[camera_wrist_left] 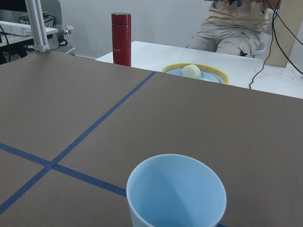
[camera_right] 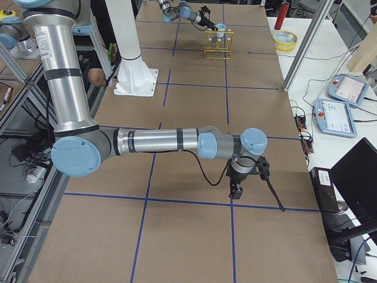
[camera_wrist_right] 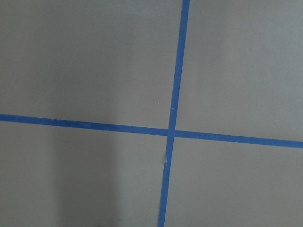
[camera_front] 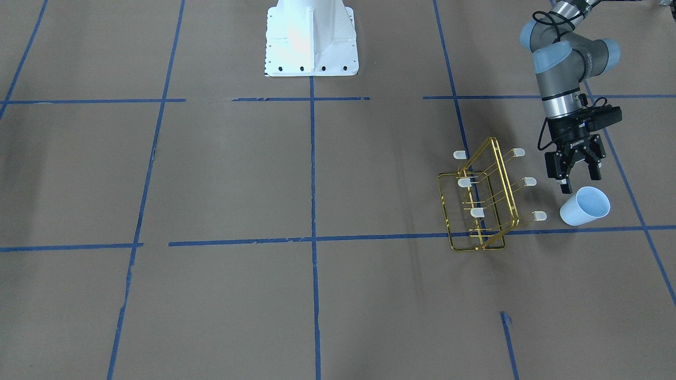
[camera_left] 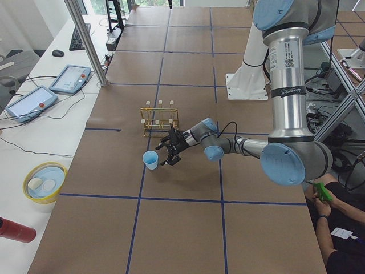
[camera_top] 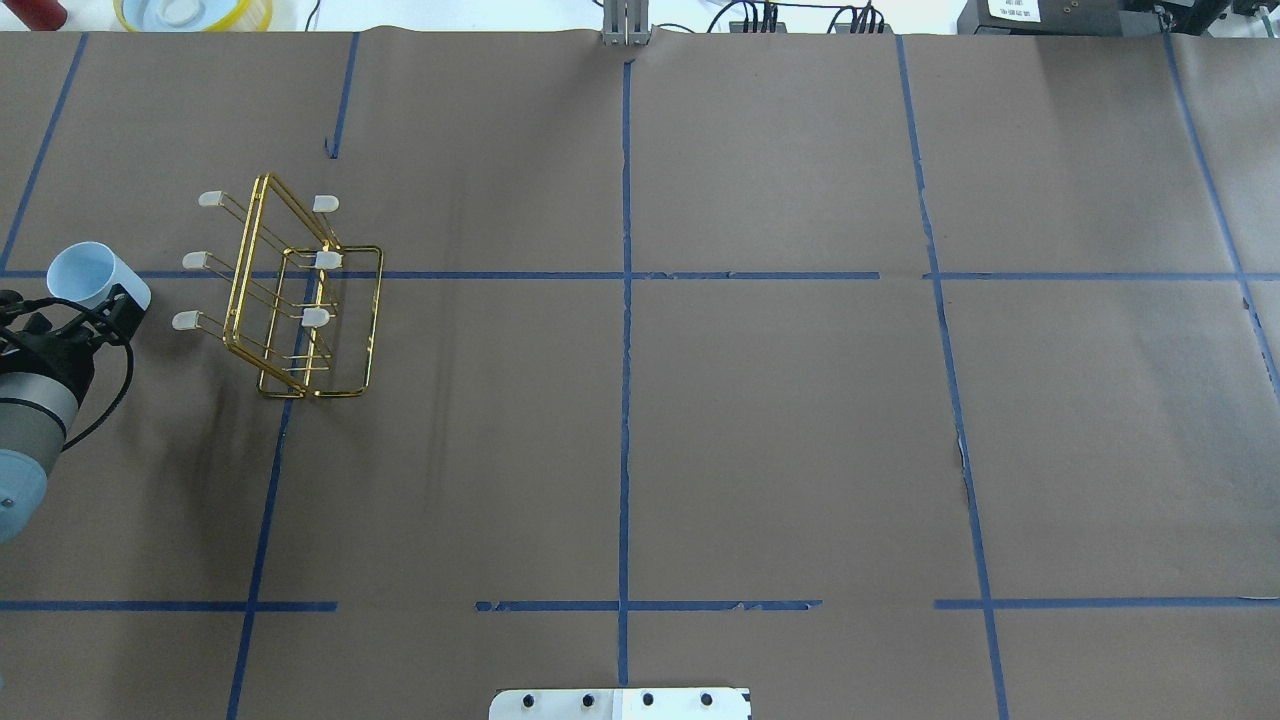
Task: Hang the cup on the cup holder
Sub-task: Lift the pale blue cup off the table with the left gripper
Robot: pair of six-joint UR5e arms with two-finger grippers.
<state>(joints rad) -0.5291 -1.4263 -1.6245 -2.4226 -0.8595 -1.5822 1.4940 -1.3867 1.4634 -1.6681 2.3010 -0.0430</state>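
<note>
Front-facing view: left gripper (camera_front: pixel 580 178), jaws spread and empty, just beside the upright cup (camera_front: pixel 585 206). The cup holder (camera_front: pixel 483 203) stands near on the tabletop (camera_front: pixel 211 184).
Left wrist view: cup low in frame. Advance level, straddle its wall, close gently.
Right-side view: right gripper (camera_right: pixel 235 191), jaws open.

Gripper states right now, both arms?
Left gripper: open, near the cup, holding nothing.
Right gripper: open; only a side view shows it.

Near the table's (camera_front: pixel 237 174) left end, way blocked by the cup holder (camera_front: pixel 478 212), capped prongs jutting toward the cup (camera_front: pixel 585 206); narrow gap between. Left gripper (camera_front: pixel 581 182), jaws apart, just beside the cup. Open room toward the right end.
</note>
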